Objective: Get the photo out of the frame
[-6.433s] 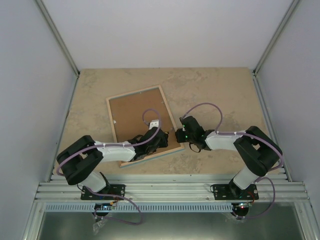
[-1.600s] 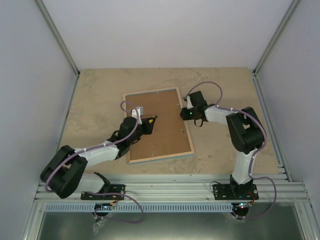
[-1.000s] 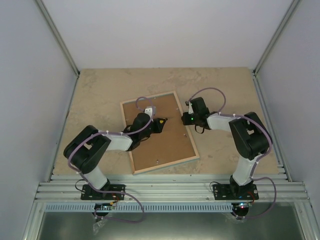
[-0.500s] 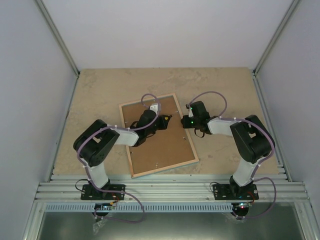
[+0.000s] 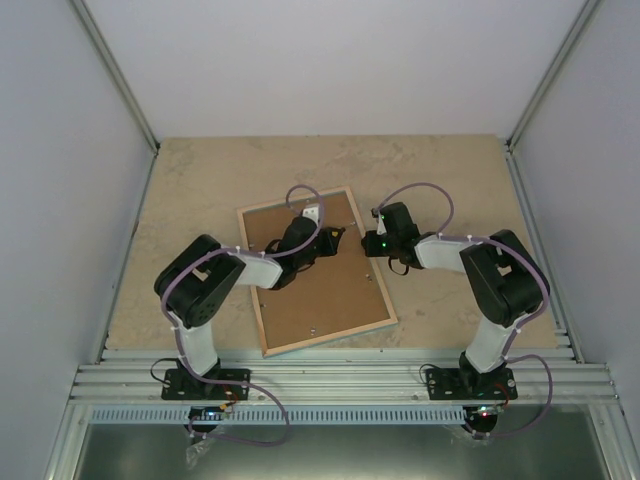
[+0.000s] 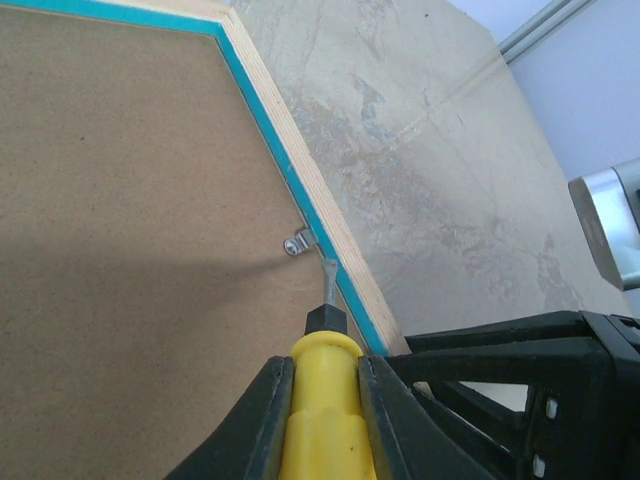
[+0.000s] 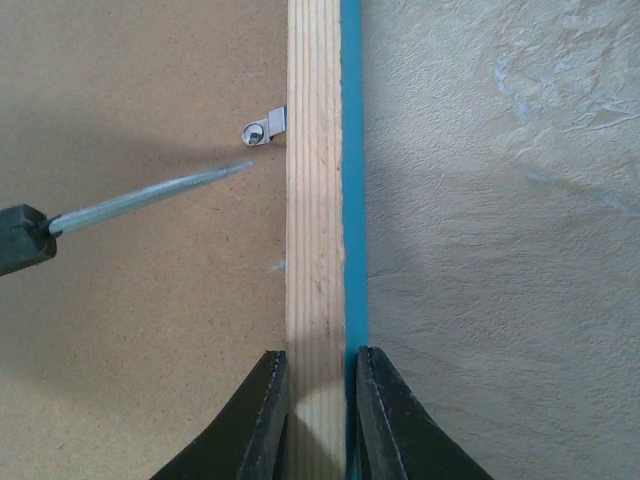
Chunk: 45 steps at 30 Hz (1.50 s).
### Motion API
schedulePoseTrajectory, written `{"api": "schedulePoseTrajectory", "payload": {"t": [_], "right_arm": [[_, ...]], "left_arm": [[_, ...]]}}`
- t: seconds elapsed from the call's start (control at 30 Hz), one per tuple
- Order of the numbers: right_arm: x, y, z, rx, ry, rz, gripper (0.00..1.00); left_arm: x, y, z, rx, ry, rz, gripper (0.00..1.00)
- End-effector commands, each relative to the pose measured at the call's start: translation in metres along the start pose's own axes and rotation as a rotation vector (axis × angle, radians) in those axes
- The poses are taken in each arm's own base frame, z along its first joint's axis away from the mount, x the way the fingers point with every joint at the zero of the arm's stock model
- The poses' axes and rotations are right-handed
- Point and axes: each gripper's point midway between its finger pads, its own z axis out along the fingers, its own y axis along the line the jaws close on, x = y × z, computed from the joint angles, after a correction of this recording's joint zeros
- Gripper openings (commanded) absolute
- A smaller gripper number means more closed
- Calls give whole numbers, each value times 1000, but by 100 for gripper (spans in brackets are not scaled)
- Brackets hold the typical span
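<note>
A thin turquoise-blue rectangular picture frame (image 5: 330,338) with a pale wood rim lies back-up near the middle of the beige marbled counter (image 5: 200,180), somewhat closer to the near edge than the far one. It is skewed, with its far short side swung a little toward the left edge. A flat brown fibreboard backing panel (image 5: 325,295) fills the frame, and the photo is hidden from every view. The left gripper (image 5: 322,242) hangs over the far right part of the panel, its fingers (image 6: 275,400) pressed together on the yellow plastic handle of a screwdriver (image 6: 322,410). The tool's slim grey metal shaft (image 7: 150,200) slants across the board, and its tip sits just beside a small silver metal retaining clip (image 6: 298,242) fixed at the inner side of the frame's right rim. Whether tip and clip touch cannot be told. The right gripper (image 5: 370,243) reaches in from the counter's right side and is clamped across that same long rim, nearer than the clip. One finger (image 7: 268,410) rests on the board side and the other on the turquoise outer side.
</note>
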Motion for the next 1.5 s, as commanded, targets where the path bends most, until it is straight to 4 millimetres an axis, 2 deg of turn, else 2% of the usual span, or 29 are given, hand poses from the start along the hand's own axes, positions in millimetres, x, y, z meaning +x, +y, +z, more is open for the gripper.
{"api": "schedulePoseTrajectory", "payload": {"t": [0.0,0.5,0.93,1.13,1.47], "right_arm": [[32,5,7,-30,104,22,0],[32,5,7,-28,102,22,1],[34,4,7,-22,104,22,1],[33,3,7,-16,101,25,1],[33,0,7,-4,97,26,1]], "left_arm": [[-7,-4,8,-2,-23,12,0],[2,5,16,-34,-2,1,0],[-6,21,20,-120,-59,-41,0],[-9,34,15,-188,-89,-74,0],[-6,19,7,-130,-76,-67,0]]}}
